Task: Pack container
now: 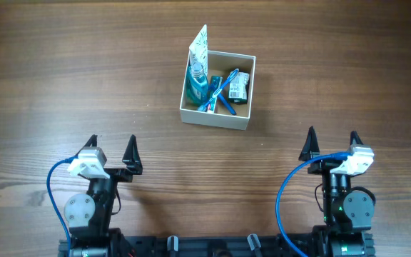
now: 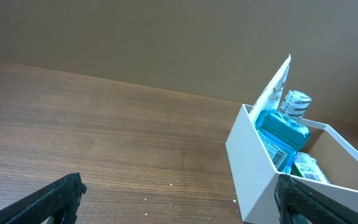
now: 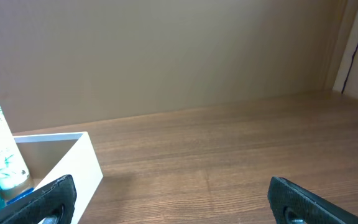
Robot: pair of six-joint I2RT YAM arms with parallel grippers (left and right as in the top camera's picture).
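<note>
Square white-walled, tan-lined container (image 1: 213, 118), well ahead, between the grippers.
Left gripper (image 1: 111, 147), right gripper (image 1: 332, 140) spread, empty; nudge might topple leaning white pouch (image 1: 200, 44).

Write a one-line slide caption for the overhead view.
Box holding blue bottle, white tube and smaller items; left gripper and right gripper open, empty, apart from it.

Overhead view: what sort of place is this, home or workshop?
Probably a robotics lab bench: the left gripper and right gripper sit at a wood-grain table, a plain brown backdrop stands behind it, and one container of toiletries is set out.
</note>
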